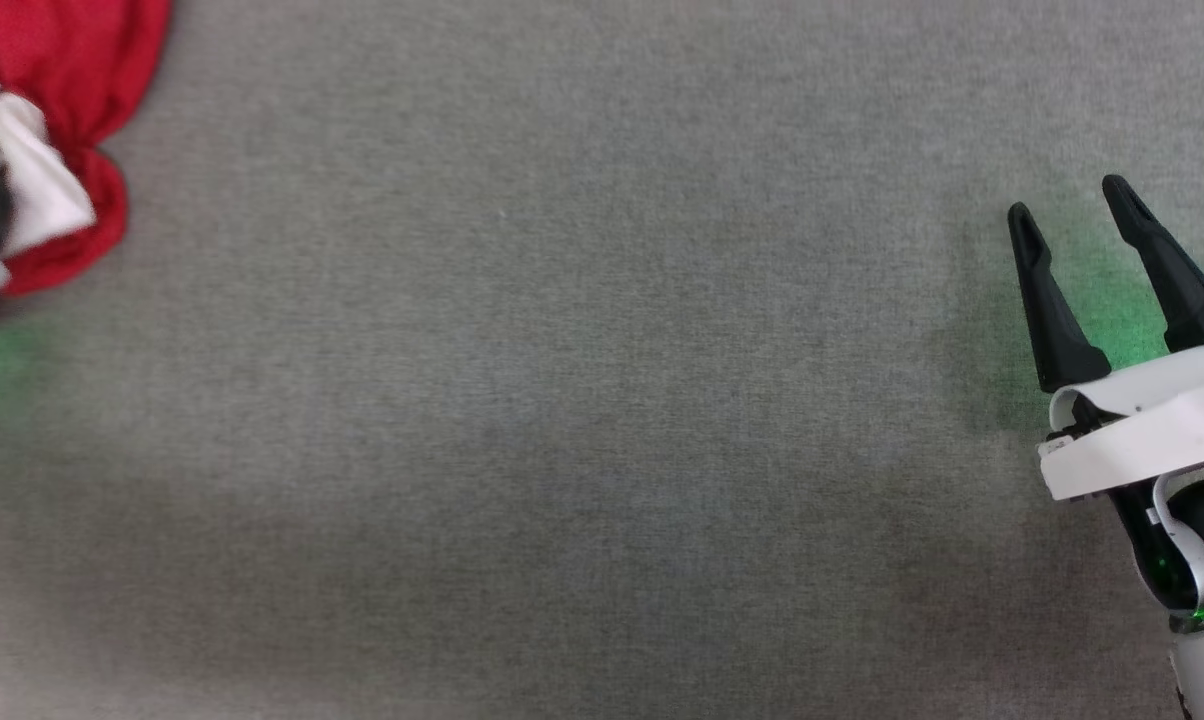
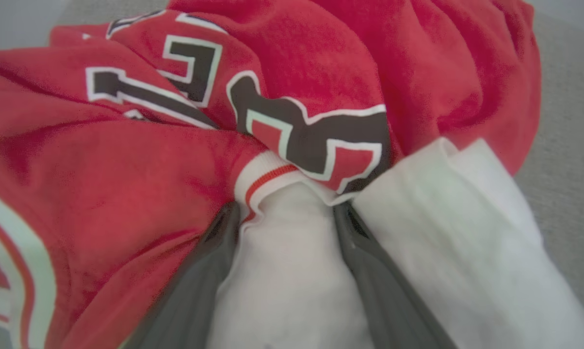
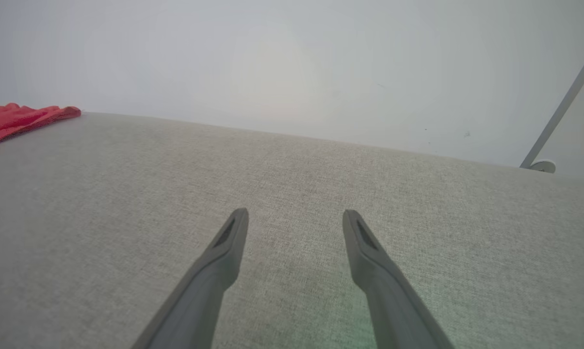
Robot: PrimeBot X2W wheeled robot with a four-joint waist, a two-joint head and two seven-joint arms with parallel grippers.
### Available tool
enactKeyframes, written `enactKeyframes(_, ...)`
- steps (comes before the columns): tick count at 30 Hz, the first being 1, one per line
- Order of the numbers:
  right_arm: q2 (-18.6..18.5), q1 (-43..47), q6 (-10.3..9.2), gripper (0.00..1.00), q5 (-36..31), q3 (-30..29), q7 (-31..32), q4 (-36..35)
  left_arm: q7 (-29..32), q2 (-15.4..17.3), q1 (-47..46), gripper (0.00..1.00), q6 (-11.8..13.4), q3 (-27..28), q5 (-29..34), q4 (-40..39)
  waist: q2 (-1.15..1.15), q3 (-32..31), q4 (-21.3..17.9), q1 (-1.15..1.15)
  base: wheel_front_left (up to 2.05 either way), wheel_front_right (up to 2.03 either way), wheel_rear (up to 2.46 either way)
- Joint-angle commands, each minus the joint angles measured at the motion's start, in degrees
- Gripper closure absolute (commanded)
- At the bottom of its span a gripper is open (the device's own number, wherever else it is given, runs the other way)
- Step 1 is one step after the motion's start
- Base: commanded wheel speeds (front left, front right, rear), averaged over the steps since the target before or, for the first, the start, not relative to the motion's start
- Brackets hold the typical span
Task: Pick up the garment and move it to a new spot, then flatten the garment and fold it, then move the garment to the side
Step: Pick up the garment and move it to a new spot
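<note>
The garment (image 1: pixel 72 60), a crumpled red jersey with a white sleeve, lies bunched at the table's far left corner in the head view. Up close, the garment (image 2: pixel 321 63) shows black white-edged print and striped trim. My left gripper (image 2: pixel 286 213) is open and pushed into it, with white sleeve cloth bulging between the two spread fingers (image 2: pixel 214 257). My right gripper (image 1: pixel 1069 200) hovers open at the right side, far from the cloth, with nothing between its fingers. From my right gripper (image 3: pixel 296 213), the garment (image 3: pixel 15 118) is a red strip at the far left.
A grey fabric-covered table (image 1: pixel 582 400) spreads between the two arms. Its far edge (image 3: pixel 321 140) meets a pale wall. A thin grey pole (image 3: pixel 559 114) with a round base stands beyond the table at the right.
</note>
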Motion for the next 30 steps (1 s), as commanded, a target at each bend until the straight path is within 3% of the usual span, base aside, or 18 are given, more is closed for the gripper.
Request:
enactKeyframes(1, 0.01, -1.01, -0.08, 0.00, -0.33, -0.34, 0.21, -0.54, 1.92, -1.19, 0.73, 0.00, -0.17, -1.13, 0.18, 1.71, 0.00, 3.21, -2.17, 0.00, 0.00, 0.00, 0.00)
enactKeyframes(11, -0.05, -1.68, -0.08, 0.00, -1.10, -0.85, 1.84, -2.44, 8.54, -5.13, 0.53, 0.00, -0.25, -5.82, -1.18, 8.19, 0.00, 3.41, -1.79, 0.00, 0.00, 0.00, 0.00)
enactKeyframes(12, -0.01, -1.63, -0.08, 0.00, -1.09, -0.94, 1.75, -2.37, 7.51, -4.81, 0.29, 0.79, -0.25, -6.41, -0.69, 7.72, 0.00, 3.17, -1.69, 0.00, 0.00, 0.00, 0.00)
enactKeyframes(13, 0.06, -1.57, -0.08, 0.00, -1.04, -1.07, 1.61, -2.24, 6.22, -4.21, -0.05, 1.00, -0.27, -6.76, -0.11, 7.38, 0.00, 2.84, -1.58, 0.00, 0.00, 0.00, 0.00)
enactKeyframes(23, 2.02, 1.18, -0.08, 0.00, -0.35, -1.37, -0.44, 0.70, -5.93, 0.76, -5.07, 1.00, -0.22, -8.03, 1.58, 3.00, 0.00, -3.98, 0.46, 0.00, 0.00, 0.00, 0.00)
enactKeyframes(30, 3.20, 3.76, -0.08, 0.00, 0.16, -1.99, -1.80, 2.85, -10.87, 1.97, -6.21, 1.00, -0.17, -10.00, 2.42, -0.95, 0.00, -11.02, 2.98, 0.00, 0.00, 0.00, 0.00)
